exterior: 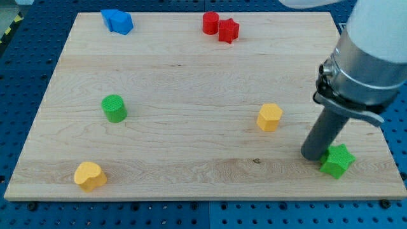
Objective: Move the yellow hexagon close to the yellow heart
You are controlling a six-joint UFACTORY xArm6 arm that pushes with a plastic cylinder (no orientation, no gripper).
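Observation:
The yellow hexagon (269,117) sits right of the board's middle. The yellow heart (89,176) lies near the bottom left corner, far from the hexagon. My tip (313,154) rests on the board at the lower right, below and to the right of the hexagon and apart from it. It stands just left of a green star (337,160), close to or touching it.
A green cylinder (114,108) stands at the left middle. Two blue blocks (117,21) sit together at the top left. A red cylinder (210,22) and a red star (228,30) touch at the top centre. The wooden board (191,83) lies on a blue perforated table.

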